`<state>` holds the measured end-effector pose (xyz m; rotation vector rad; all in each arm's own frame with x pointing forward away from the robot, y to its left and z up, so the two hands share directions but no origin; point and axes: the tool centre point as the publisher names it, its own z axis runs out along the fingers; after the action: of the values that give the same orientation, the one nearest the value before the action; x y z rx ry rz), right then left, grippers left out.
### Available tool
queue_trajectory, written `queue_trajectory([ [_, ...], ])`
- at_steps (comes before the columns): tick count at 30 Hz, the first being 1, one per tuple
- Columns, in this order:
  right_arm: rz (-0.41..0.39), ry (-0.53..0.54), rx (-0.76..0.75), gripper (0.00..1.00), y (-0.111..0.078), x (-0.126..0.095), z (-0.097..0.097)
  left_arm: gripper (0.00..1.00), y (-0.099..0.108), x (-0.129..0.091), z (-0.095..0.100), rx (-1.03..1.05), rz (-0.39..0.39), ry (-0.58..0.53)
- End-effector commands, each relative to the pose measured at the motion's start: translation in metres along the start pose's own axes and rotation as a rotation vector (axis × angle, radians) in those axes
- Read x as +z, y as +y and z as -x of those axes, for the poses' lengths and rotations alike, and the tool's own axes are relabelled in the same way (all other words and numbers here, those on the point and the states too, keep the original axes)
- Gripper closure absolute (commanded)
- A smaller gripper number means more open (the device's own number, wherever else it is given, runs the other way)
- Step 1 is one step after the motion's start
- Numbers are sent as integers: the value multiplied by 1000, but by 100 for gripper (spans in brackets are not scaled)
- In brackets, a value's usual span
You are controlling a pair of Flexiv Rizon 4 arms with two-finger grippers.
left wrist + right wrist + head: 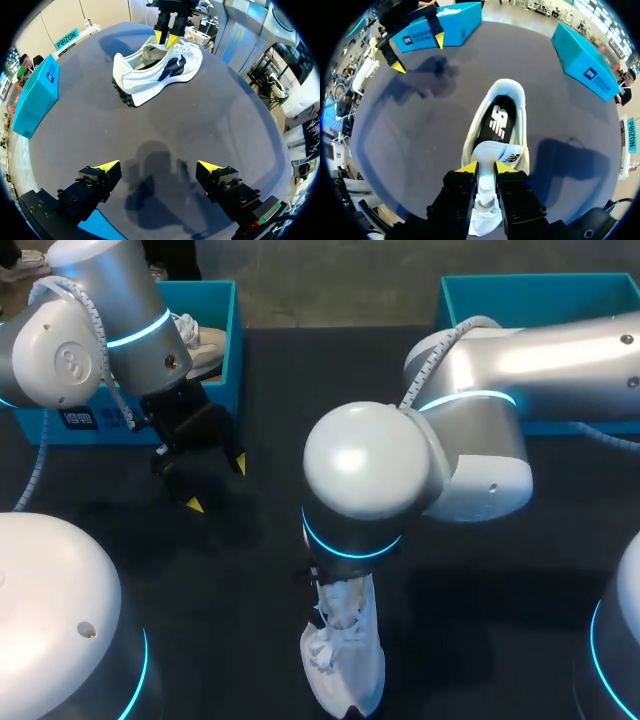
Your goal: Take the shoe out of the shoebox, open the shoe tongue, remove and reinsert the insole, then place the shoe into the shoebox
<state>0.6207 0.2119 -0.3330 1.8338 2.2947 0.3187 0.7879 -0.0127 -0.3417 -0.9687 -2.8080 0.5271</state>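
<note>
Above: the white sneaker point(345, 660) is lying on the table point(230, 590), under my right arm point(470, 440). Left wrist: the left gripper point(157, 167) is hanging open and empty, far from it. Right wrist: the right gripper point(485, 167) is pinching the shoe tongue point(502, 152), and the sneaker is pointing straight back toward me.

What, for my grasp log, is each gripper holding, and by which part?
The right gripper pinches the white shoe by its tongue; the left gripper holds nothing.

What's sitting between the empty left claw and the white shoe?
Nothing: the left wrist view shows only bare dark table between the open left gripper and the shoe.
</note>
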Motion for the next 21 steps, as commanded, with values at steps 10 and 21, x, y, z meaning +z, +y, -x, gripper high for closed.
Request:
queue_trajectory([
  [10,88,28,-187,70,15,-43,1,0,0,0,0,0,3,1],
  [21,15,158,-590,0,48,-56,29,0,0,0,0,0,3,1],
])
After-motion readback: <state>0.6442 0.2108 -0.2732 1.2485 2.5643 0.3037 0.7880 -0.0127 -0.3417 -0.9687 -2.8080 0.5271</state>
